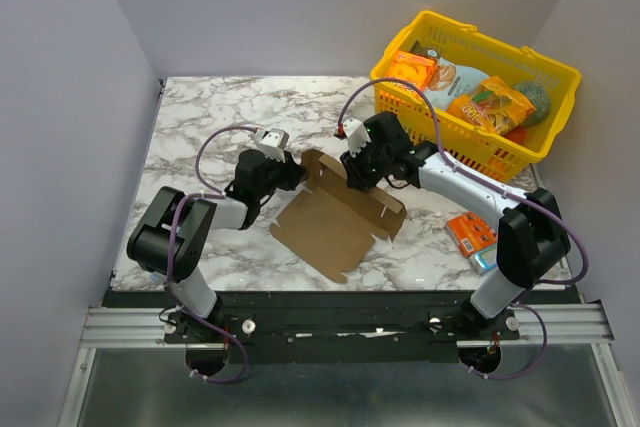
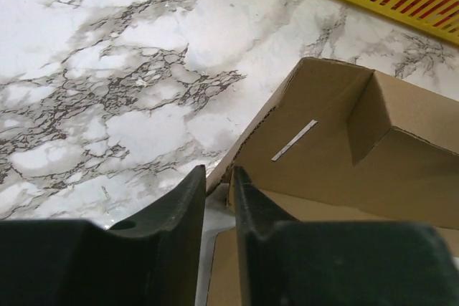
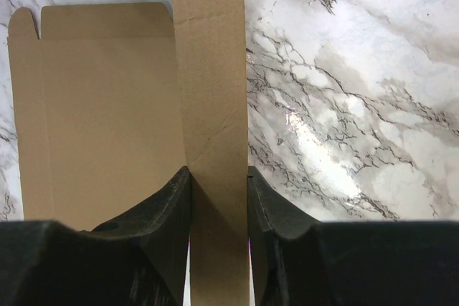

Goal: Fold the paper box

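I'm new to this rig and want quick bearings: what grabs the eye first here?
The brown paper box, half-raised at centre, with the right hand clamped on one raised flap and the left hand at its left edge. Next, the yellow basket of snacks in the far right corner.

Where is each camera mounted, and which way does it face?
Top external: above and behind the bases, looking down on left arm, right arm, marble table, paper box, yellow basket.
Left wrist: on the left arm, facing past its jaws toward the box's raised wall and basket.
Right wrist: on the right arm, facing along a box panel clamped in its jaws.
Shared: all show box and table.
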